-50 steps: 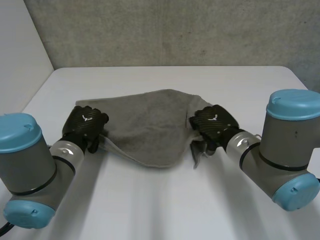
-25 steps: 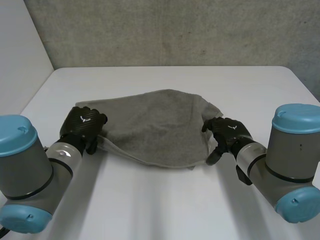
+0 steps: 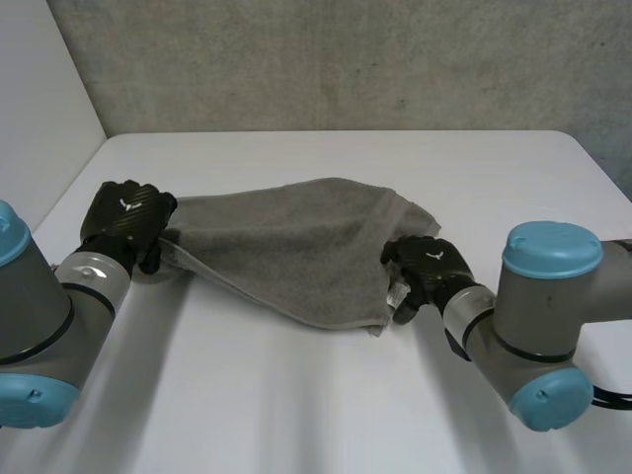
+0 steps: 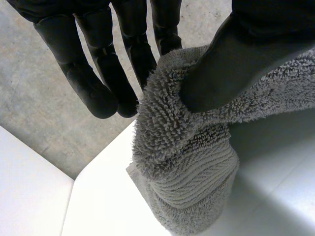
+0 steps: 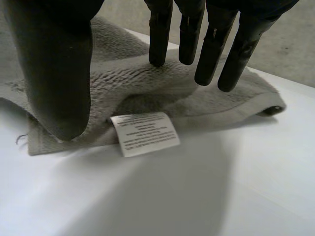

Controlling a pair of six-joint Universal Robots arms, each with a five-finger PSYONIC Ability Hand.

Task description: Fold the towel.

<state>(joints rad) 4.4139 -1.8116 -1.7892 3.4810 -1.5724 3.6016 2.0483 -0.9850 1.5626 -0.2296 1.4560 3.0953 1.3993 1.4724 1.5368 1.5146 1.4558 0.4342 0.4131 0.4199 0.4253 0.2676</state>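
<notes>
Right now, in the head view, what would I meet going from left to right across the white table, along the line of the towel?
black left hand → crumpled grey terry towel → black right hand

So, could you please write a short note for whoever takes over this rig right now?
Left hand: shut on the towel at its left corner, pinched under the thumb.
Right hand: open, straight fingers over the towel's right edge, beside its white label.
The towel lies rumpled across the table, drawn out toward the left hand.
Done: no neat fold yet.
Left: grasp the right side, then fold.
</notes>
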